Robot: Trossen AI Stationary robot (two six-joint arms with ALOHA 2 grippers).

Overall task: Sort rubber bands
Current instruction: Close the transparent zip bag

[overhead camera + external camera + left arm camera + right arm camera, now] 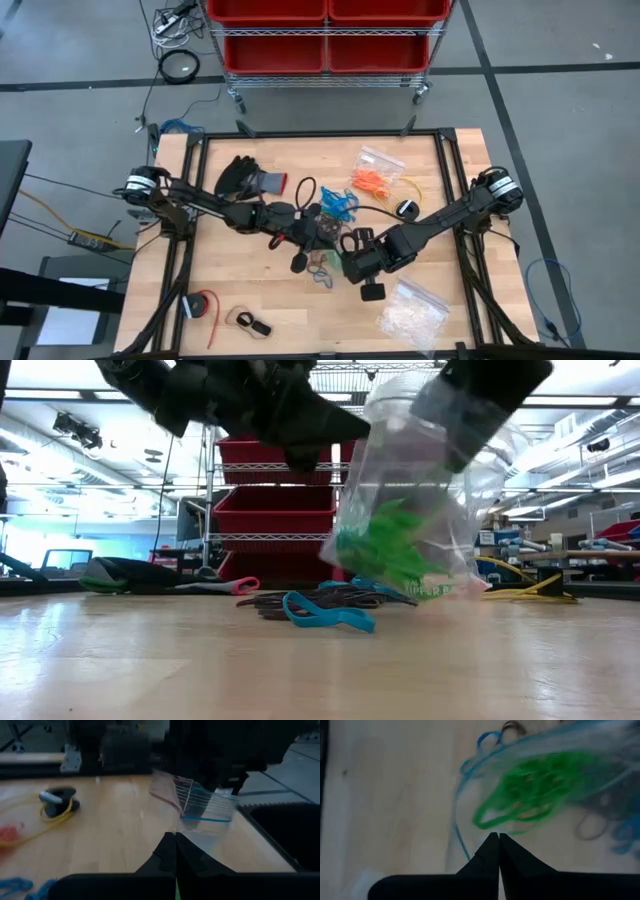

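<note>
**Green bands bagged and lifted, loose bands below**

We have both arms meeting at mid-table. Our right gripper (498, 836) is pinched closed on the clear bag (420, 510) holding the green bands (385, 550), lifted just above the wood. Our left gripper (175, 836) is closed too, apparently on the same bag. Loose blue bands (325, 615) and black bands (300, 600) lie directly beneath, nearer the left arm. Orange bands (372, 181) sit in one bag farther back. We cannot count single bands.
</note>
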